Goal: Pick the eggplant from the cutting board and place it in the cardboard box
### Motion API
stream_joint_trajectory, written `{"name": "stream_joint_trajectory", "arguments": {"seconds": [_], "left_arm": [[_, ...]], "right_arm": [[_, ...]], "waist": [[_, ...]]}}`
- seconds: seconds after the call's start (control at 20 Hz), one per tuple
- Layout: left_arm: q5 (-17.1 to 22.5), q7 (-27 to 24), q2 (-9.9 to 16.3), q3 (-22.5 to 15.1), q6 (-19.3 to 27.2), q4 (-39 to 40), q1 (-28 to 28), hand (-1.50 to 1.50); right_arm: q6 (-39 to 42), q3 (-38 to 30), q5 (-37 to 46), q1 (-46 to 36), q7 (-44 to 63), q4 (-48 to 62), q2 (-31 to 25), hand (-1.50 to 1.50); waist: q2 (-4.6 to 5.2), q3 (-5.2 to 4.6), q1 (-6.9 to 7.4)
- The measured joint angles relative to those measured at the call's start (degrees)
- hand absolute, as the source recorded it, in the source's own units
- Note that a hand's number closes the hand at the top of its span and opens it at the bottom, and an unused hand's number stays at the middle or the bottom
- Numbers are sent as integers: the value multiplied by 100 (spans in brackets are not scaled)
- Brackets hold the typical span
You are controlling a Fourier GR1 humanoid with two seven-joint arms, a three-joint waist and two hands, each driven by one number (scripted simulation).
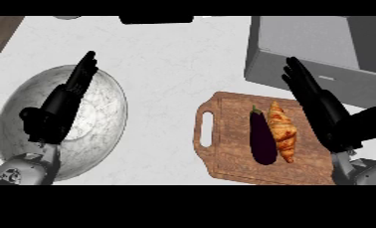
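Observation:
A dark purple eggplant (263, 137) lies lengthwise on the wooden cutting board (232, 161), touching a golden croissant (283, 131) on its right. The box (301, 48), which looks grey here, stands at the back right, just behind the board. My right hand (323, 110) is open with straight fingers pointing away, over the board's right edge, to the right of the croissant and apart from the eggplant. My left hand (62, 102) is open at the left, fingers up, over a bowl.
A large metal bowl (99, 122) sits at the left under my left hand. A dark object (155, 19) lies at the counter's back edge. White counter (176, 62) stretches between the bowl and the board.

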Motion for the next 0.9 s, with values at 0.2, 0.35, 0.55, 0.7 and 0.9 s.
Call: {"name": "stream_joint_trajectory", "arguments": {"seconds": [0.2,0.35,0.55,0.7,0.9], "left_arm": [[-189,-132,170,124,21,242,215,0],[-317,-111,306,222,114,417,443,0],[-390,-189,346,298,213,511,663,0],[-477,-350,335,277,244,519,697,0],[-557,-538,312,213,200,532,626,0]], "right_arm": [[-383,-392,611,638,-958,-266,-213,-150],[-884,-1017,793,817,-1707,-576,-191,-150],[-1883,-1843,1331,1693,-2503,-261,-86,-150],[-2223,-1974,1760,2411,-3594,-425,149,-150],[-2616,-1822,2593,3550,-4487,-626,222,-150]], "waist": [[-16,-43,-149],[-214,25,-505],[-153,-3,-785],[-135,-8,-763],[-85,-32,-601]]}}
